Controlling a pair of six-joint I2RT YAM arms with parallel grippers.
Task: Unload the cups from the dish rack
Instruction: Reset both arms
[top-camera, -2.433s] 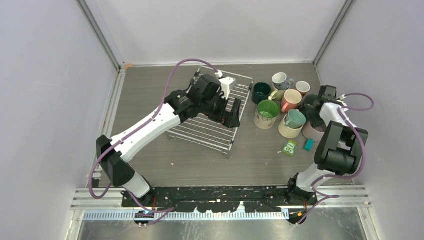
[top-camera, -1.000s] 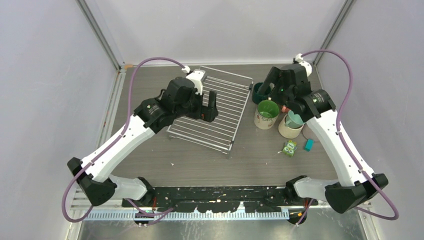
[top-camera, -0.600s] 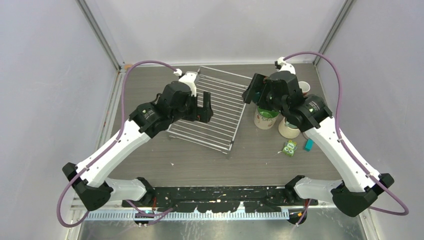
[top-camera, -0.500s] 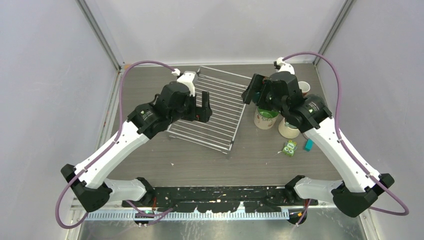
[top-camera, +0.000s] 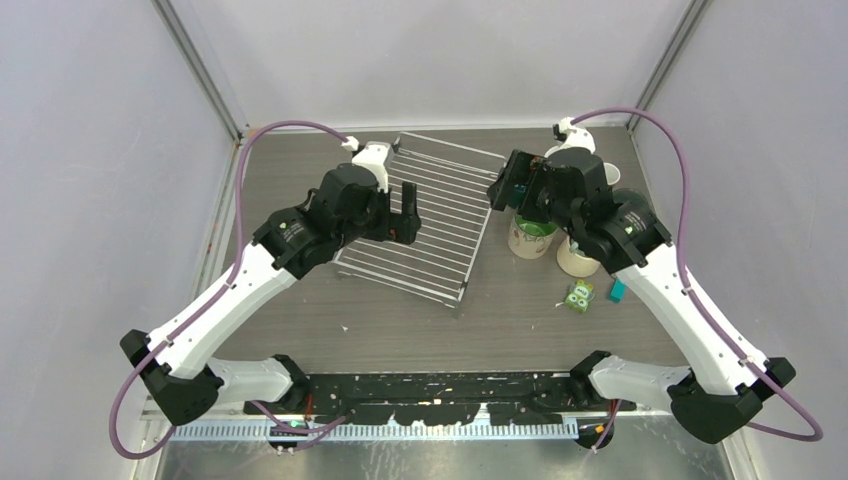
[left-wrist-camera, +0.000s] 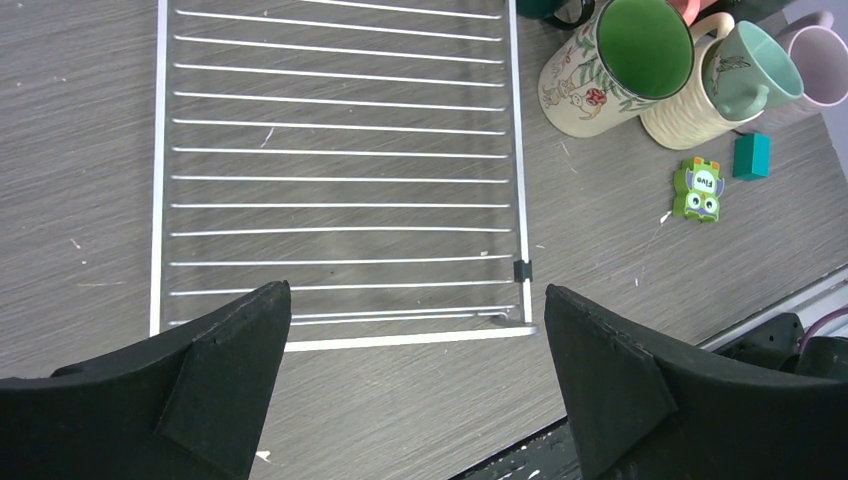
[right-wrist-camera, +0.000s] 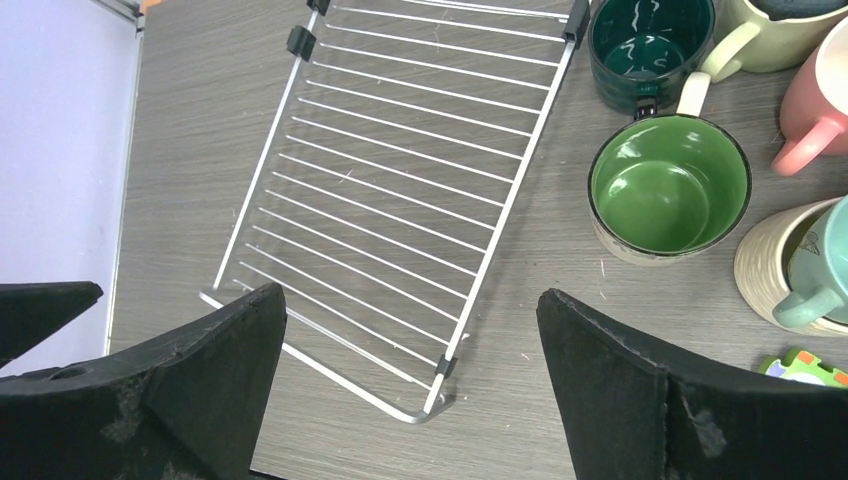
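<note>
The dish rack (top-camera: 440, 245) lies flat on the table's middle with no cups on its bars (left-wrist-camera: 340, 180). The cups stand grouped on the table to its right: a floral mug with a green inside (top-camera: 530, 235) (right-wrist-camera: 668, 185), a dark teal mug (right-wrist-camera: 650, 40), a salmon pink one (right-wrist-camera: 825, 100), and a pale teal mug nested in a cream ribbed one (left-wrist-camera: 750, 80). My left gripper (top-camera: 400, 220) (left-wrist-camera: 416, 290) hovers open over the rack, holding nothing. My right gripper (top-camera: 507, 185) (right-wrist-camera: 410, 292) hangs open above the rack's right edge, beside the cups, also holding nothing.
A green toy block (top-camera: 579, 295) and a small teal block (top-camera: 618, 289) lie in front of the cups. A mauve mug (left-wrist-camera: 825, 65) sits at the far right. Enclosure walls close in the left, back and right.
My right arm has swung left from above the cups to the rack's right edge. My left gripper drifted slightly left over the rack. It stayed open, and the right one opened wider.
</note>
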